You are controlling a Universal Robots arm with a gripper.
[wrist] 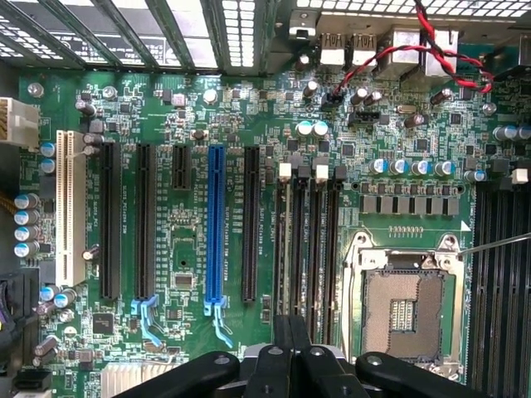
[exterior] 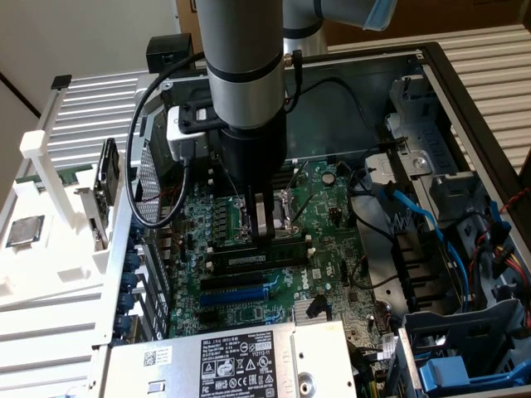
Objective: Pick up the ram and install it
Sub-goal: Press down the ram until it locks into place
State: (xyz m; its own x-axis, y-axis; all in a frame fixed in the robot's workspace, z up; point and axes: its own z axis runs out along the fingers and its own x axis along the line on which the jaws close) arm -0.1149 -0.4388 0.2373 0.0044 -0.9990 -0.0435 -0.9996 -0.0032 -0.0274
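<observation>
Looking down into an open desktop computer case point(exterior: 465, 91), a green motherboard point(exterior: 332, 249) is seen beneath a grey robot arm point(exterior: 245, 66). The empty processor socket point(wrist: 406, 311), framed in silver metal, serves as the landmark.

The gripper point(exterior: 264, 228) is lowered over the board just beside the socket, on the side where the long black memory slots point(wrist: 319, 249) with white end clips run. In the wrist view the gripper point(wrist: 290, 369) is seen with its black fingers point(wrist: 274, 365) clenched together, with no gap between them.

The ram point(exterior: 249, 257), a long dark stick with a small pale label, is stood on edge in the memory slots next to the socket, directly under the fingertips. Whether the fingertips are touching its top edge cannot be told.

Further from the socket, beyond the memory slots, a blue expansion slot point(wrist: 216, 224) is set among black ones. Twisted red and black wires point(wrist: 415, 58) are draped over the board edge past the socket. Blue cables point(exterior: 415, 220) are looped well away from the socket, toward the drive bays. Outside the case, far from the socket, a square silver processor chip point(exterior: 25, 230) is laid on a white rack point(exterior: 50, 166).
</observation>
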